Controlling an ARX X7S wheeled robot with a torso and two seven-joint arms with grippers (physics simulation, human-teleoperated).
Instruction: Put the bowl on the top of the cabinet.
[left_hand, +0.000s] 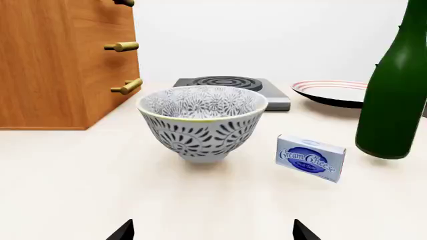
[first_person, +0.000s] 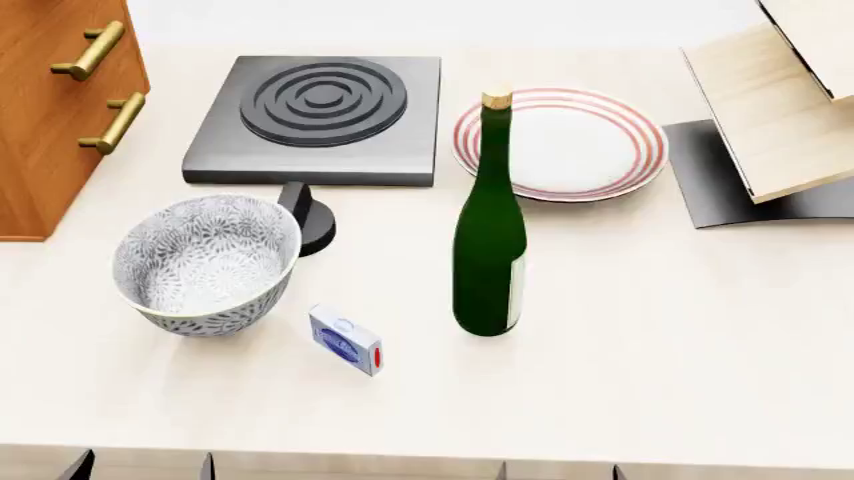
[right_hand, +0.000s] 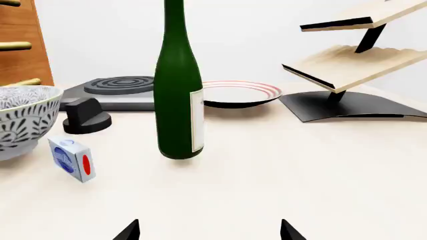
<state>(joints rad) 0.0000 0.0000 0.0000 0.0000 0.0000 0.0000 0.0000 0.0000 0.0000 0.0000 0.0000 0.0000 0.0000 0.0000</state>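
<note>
1. Nearest the left wrist camera, the left tool (left_hand: 212, 231) shows two dark fingertips spread wide apart, holding nothing; the right tool (right_hand: 209, 231) is likewise spread and empty.
2. The bowl (first_person: 206, 263) stands upright on the counter (first_person: 641, 350), just beside the cabinet (first_person: 54, 110), not touching it.
3. A cream cheese box (first_person: 346, 340) lies just beside the bowl; a green bottle (first_person: 490, 250) stands further off.
4. We judge the step in hand to be the left tool's approach to the bowl.
5. We recommend closing one finger inside the rim and one outside, keeping clear of the box, then lifting level before moving over the cabinet top.
</note>
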